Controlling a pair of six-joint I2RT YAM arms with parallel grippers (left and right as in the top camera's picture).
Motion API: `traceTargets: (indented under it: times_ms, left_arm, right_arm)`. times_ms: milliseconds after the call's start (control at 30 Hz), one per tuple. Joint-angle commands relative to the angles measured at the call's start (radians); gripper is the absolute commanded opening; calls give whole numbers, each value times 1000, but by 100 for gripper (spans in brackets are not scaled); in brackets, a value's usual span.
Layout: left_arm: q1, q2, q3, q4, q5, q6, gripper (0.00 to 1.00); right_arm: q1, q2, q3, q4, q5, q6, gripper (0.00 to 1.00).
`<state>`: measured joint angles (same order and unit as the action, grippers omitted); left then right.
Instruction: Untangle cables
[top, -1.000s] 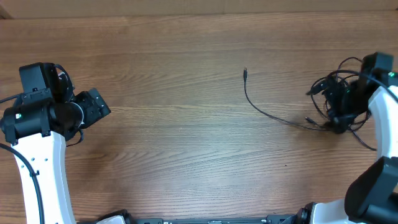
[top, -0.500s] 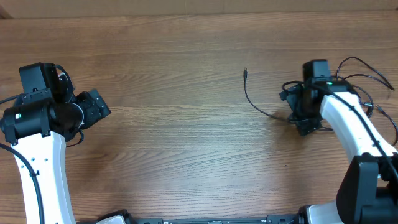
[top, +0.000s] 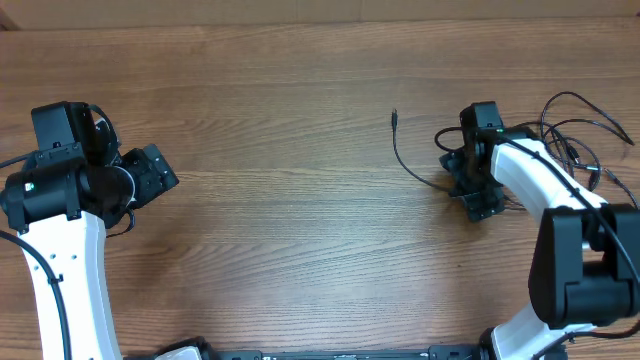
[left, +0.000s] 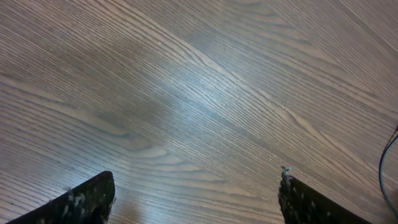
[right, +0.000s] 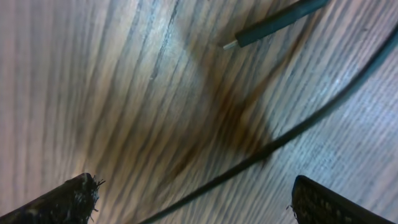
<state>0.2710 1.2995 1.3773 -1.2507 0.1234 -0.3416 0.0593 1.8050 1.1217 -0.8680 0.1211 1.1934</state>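
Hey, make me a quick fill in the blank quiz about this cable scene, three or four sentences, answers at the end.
The tangle of cables lies on the robot's ___ side.
The right gripper hovers over a loose strand with its jaws ___.
The left gripper holds ___.
The table has a ___ grain surface.
Missing words: right; open; nothing; wood.

Cables (top: 563, 135) partly behind the right arm (top: 525, 172); one strand (right: 273, 146) cut off at the right wrist view's edges
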Motion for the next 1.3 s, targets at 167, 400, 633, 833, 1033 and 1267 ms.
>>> traceTargets:
  times_ms: [167, 400, 633, 833, 1033, 1267]
  left_arm:
    - [3, -12, 14, -2, 8, -14, 84]
    - [3, -12, 14, -3, 8, -14, 84]
    - [3, -12, 14, -5, 8, -14, 84]
    - [3, -12, 14, -7, 8, -14, 84]
    - [3, -12, 14, -9, 8, -14, 84]
    - [3, -12, 14, -13, 8, -14, 84]
  right_arm:
    - [-24, -2, -4, 41, 37, 11, 94]
    - [-62, 4, -30, 55, 39, 12, 93]
    - [-79, 4, -82, 101, 35, 11, 87]
    - [-79, 4, -82, 104, 35, 11, 44]
    - [-80, 4, -81, 104, 36, 11, 4]
    - [-113, -8, -17, 81, 35, -113, 4]
